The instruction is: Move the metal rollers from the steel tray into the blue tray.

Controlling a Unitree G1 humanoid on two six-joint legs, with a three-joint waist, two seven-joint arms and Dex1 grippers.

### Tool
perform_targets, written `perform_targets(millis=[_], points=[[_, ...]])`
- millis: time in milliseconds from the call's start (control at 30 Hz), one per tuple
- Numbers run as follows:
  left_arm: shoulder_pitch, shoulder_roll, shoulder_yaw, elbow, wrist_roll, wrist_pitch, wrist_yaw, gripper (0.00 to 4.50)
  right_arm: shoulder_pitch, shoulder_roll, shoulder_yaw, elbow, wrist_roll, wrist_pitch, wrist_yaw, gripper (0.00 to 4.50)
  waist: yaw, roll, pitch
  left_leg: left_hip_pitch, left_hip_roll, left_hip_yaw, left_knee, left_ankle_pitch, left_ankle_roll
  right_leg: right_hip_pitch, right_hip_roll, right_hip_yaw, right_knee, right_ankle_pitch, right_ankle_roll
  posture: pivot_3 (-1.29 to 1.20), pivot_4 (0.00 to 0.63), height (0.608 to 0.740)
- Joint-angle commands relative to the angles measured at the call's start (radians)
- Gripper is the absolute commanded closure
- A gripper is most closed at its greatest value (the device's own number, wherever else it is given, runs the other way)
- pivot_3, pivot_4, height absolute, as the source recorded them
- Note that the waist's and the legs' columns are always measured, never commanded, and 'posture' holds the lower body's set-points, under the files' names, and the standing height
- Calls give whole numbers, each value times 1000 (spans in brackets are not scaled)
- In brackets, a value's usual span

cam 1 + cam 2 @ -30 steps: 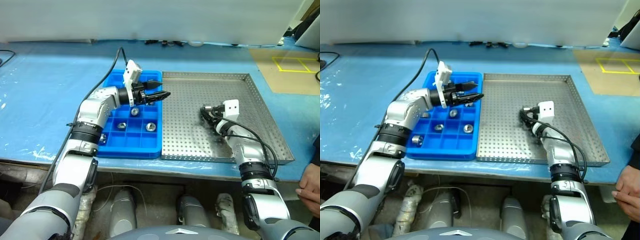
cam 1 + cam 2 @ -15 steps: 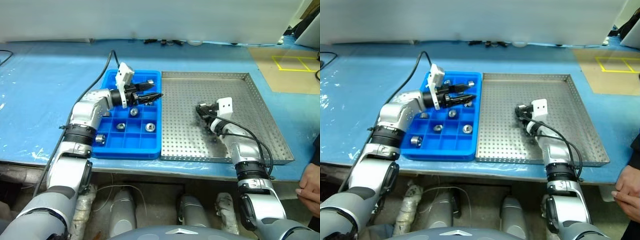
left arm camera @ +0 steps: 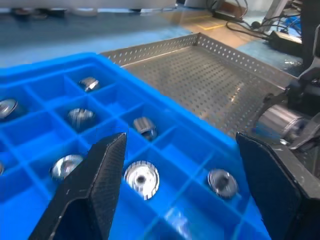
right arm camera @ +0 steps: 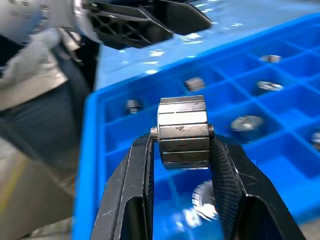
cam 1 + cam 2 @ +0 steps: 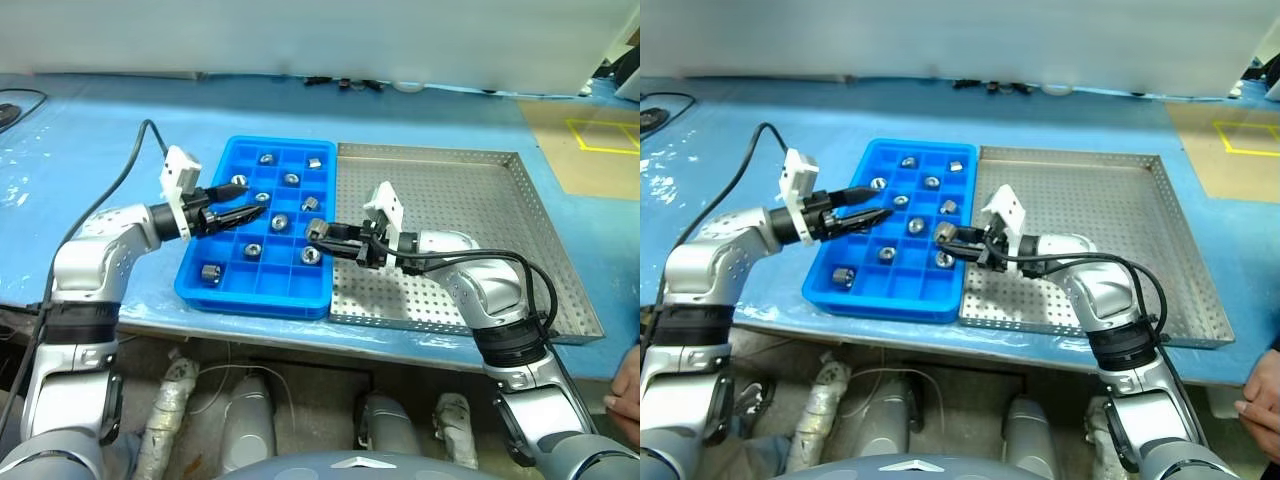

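The blue tray (image 5: 250,303) lies left of the steel tray (image 5: 480,210), edge to edge. Several metal rollers (image 5: 281,221) sit in its square compartments. My right gripper (image 5: 318,232) points left over the blue tray's right-hand columns, shut on one roller (image 4: 183,131) that is pinched upright between both fingers (image 4: 137,165). My left gripper (image 5: 252,197) hovers open over the tray's left side with nothing between its fingers (image 3: 100,170). The left wrist view shows rollers (image 3: 141,178) in the cells below and the right gripper's roller (image 3: 278,121) beyond.
A blue sheet covers the table (image 5: 80,140). A black cable (image 5: 125,190) runs from the left wrist across it. Small items (image 5: 345,82) lie at the far edge. A person's hand (image 5: 625,378) is at the near right, beyond the steel tray's corner.
The camera has shifted. My right gripper closed on a roller at the steel tray floor, rose and swung left over the blue tray. My left gripper drew back to the left, still open.
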Motion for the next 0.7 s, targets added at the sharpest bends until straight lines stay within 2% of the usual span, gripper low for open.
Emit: perform_targets(millis=[33, 133, 333, 500, 667, 700], points=[[114, 34, 79, -177, -67, 60, 49, 790, -46, 53, 55, -7, 40, 21, 39, 3312, 2, 0, 0, 1, 0, 0, -1, 0, -1, -1, 0, 0, 1, 0, 0, 167, 150, 740], [214, 39, 140, -240, -99, 102, 109, 790, -64, 98, 63, 46, 57, 39, 54, 3312, 12, 0, 0, 1, 0, -2, -5, 2, -4, -3, 0, 0, 1, 0, 0, 210, 150, 740], [347, 40, 207, -344, -147, 136, 181, 790, -101, 168, 111, 216, -25, -42, 44, 3312, 52, 0, 0, -1, 0, -3, -8, 3, -5, -6, 1, 0, 1, 0, 1, 282, 150, 740], [364, 46, 217, -384, -180, 147, 216, 790, -109, 159, 133, 272, -72, -87, 76, 3312, 78, 0, 0, -1, 0, -4, -8, 3, -6, -7, 1, 0, 2, 0, 1, 284, 150, 740], [332, 57, 196, -345, -178, 129, 222, 790, -79, 147, 146, 237, -69, -65, 98, 3312, 80, -1, 0, -1, -1, -6, -7, 4, -7, -7, 1, 1, 3, 0, 2, 256, 150, 740], [325, 58, 190, -338, -175, 125, 220, 790, -78, 144, 144, 233, -67, -63, 104, 2962, 79, -1, 0, -1, 0, -6, -7, 4, -7, -7, 1, 1, 4, 0, 2, 249, 150, 740]])
